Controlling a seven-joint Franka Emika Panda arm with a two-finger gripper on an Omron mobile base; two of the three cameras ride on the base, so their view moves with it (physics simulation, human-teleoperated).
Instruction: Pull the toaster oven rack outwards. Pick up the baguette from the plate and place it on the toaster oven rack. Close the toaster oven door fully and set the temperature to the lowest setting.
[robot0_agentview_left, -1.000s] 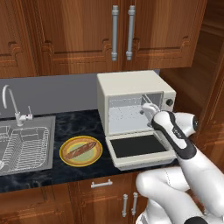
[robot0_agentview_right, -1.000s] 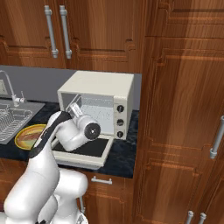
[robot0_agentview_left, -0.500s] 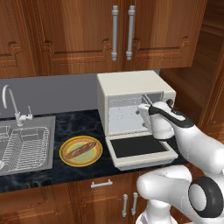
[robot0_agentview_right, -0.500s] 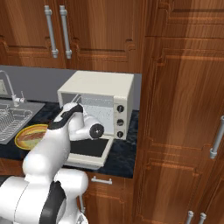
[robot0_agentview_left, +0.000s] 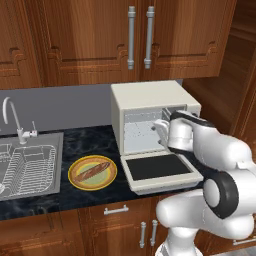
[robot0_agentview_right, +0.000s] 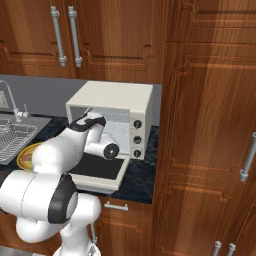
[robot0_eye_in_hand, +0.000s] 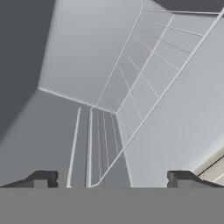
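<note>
Now that the arm has swung its end effector (robot0_eye_in_hand: 112, 186) into the oven (robot0_agentview_left: 150, 100), fingers apart around what seems the rack (robot0_eye_in_hand: 131, 87) edge, pulling comes next, the baguette (robot0_agentview_left: 92, 170) waiting on its plate (robot0_agentview_left: 75, 181).

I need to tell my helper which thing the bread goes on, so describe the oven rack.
Find the cream toaster oven on the dark counter, its door folded down. Inside lies the rack, a thin pale-grey wire grid, unlike the bigger silver basket in the sink.

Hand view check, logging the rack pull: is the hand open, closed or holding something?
Hand: open, fingertips apart at the toaster oven rack, holding nothing.
</note>
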